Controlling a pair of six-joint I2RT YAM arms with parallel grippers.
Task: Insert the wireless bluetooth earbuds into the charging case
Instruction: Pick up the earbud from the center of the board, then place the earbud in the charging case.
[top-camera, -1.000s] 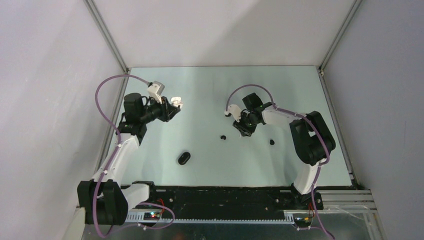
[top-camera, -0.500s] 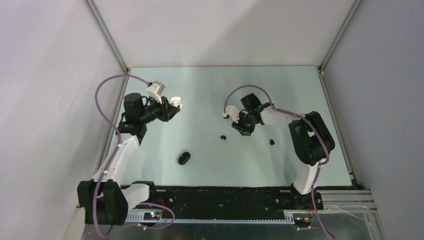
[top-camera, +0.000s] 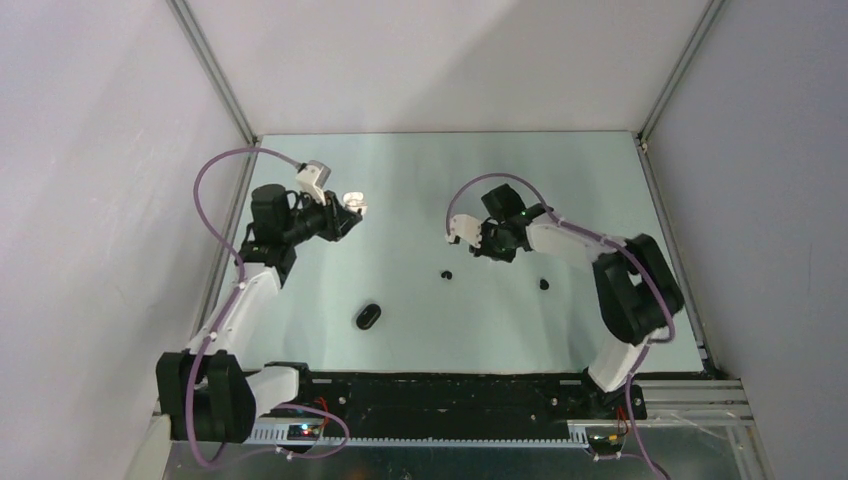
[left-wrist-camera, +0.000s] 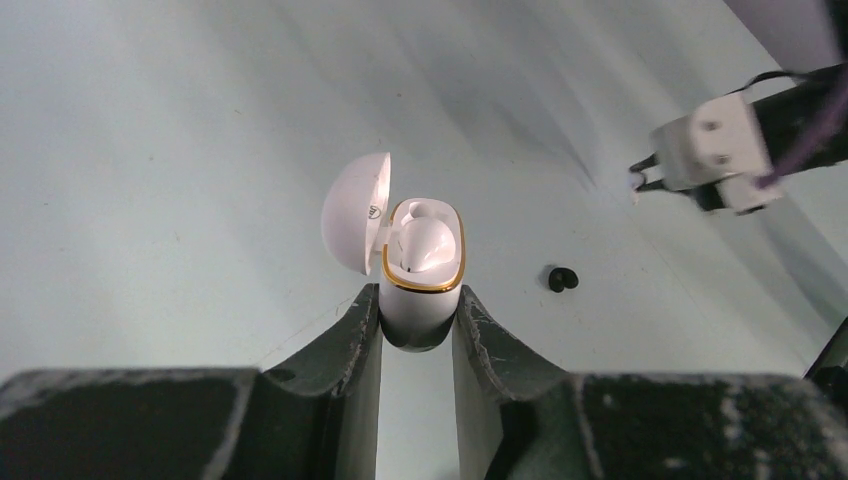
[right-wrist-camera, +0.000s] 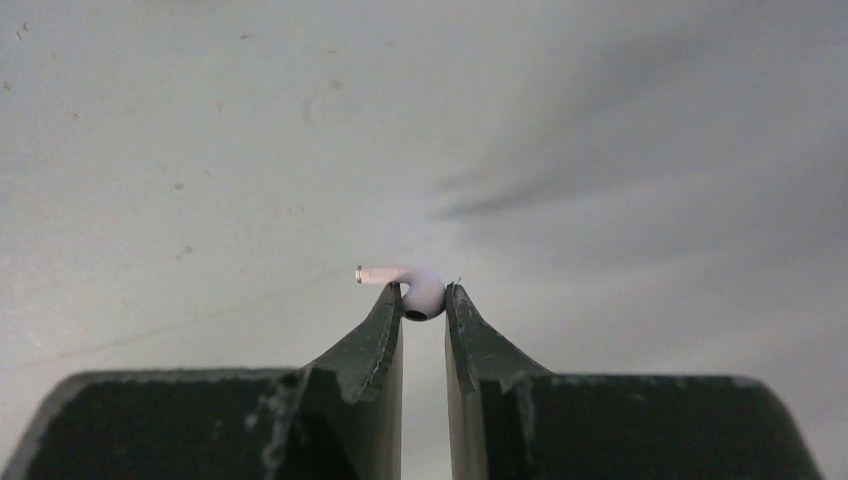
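My left gripper (left-wrist-camera: 418, 302) is shut on the white charging case (left-wrist-camera: 418, 315) and holds it above the table at the left (top-camera: 350, 207). The case lid (left-wrist-camera: 355, 225) is open, and one white earbud (left-wrist-camera: 425, 245) sits inside. My right gripper (right-wrist-camera: 424, 297) is shut on a second white earbud (right-wrist-camera: 424, 288), pinched by its head with the stem pointing left. In the top view this gripper (top-camera: 474, 246) is at mid-table, apart from the case. Two black earbuds (top-camera: 446, 274) (top-camera: 544, 284) lie on the table; one also shows in the left wrist view (left-wrist-camera: 563, 279).
A closed black case (top-camera: 368, 316) lies on the table near the front, left of centre. Grey walls and metal frame posts (top-camera: 215, 75) border the pale green table (top-camera: 420, 170) on three sides.
My right gripper has turned and risen slightly, and has closed on the white earbud. My left gripper, holding the open case, has barely moved.
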